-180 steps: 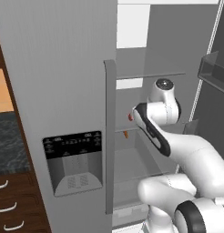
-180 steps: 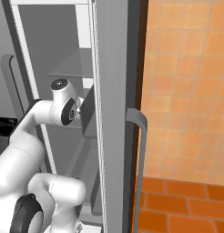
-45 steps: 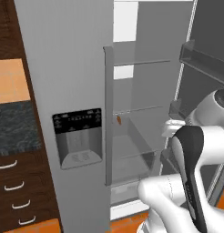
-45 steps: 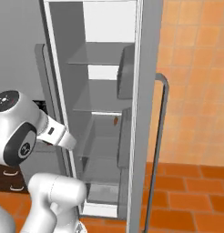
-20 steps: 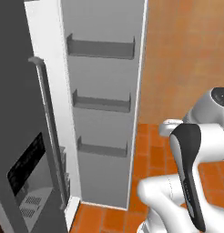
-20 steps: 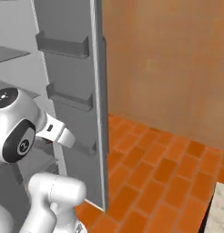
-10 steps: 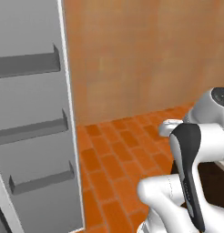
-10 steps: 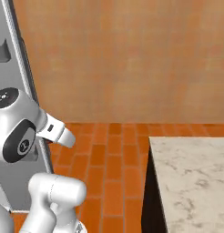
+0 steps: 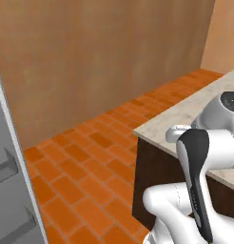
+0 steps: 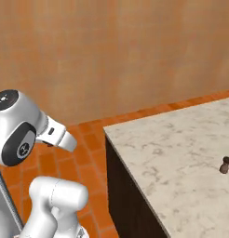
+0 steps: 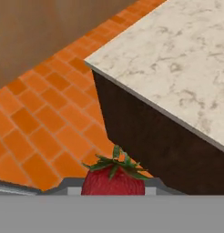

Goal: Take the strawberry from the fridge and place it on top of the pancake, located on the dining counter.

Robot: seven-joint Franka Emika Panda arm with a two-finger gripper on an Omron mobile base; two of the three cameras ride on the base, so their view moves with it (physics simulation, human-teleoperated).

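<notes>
The strawberry [image 11: 113,178], red with a green leafy cap, sits at the bottom of the hand view, and my gripper [image 11: 113,187] is shut on it; the fingertips are mostly hidden behind the berry. The dining counter [image 11: 177,59], beige marbled stone on a dark wood base, lies ahead and to the right, its corner nearest me. That same dining counter [image 10: 181,153] fills the lower right of the right base view, and in the left base view the dining counter [image 9: 185,119] runs behind my arm. The fridge [image 9: 14,190] door edge with shelf rails stands at far left. The pancake is out of view.
Orange brick floor [image 9: 90,162] spreads between the fridge and the counter. A plain tan wall [image 10: 116,56] closes the back. A small dark object [image 10: 225,165] stands on the counter top at the far right.
The whole picture has shifted as the base turned: the fridge slid off to the left and the dining counter came in from the right. The arm holds the same pose.
</notes>
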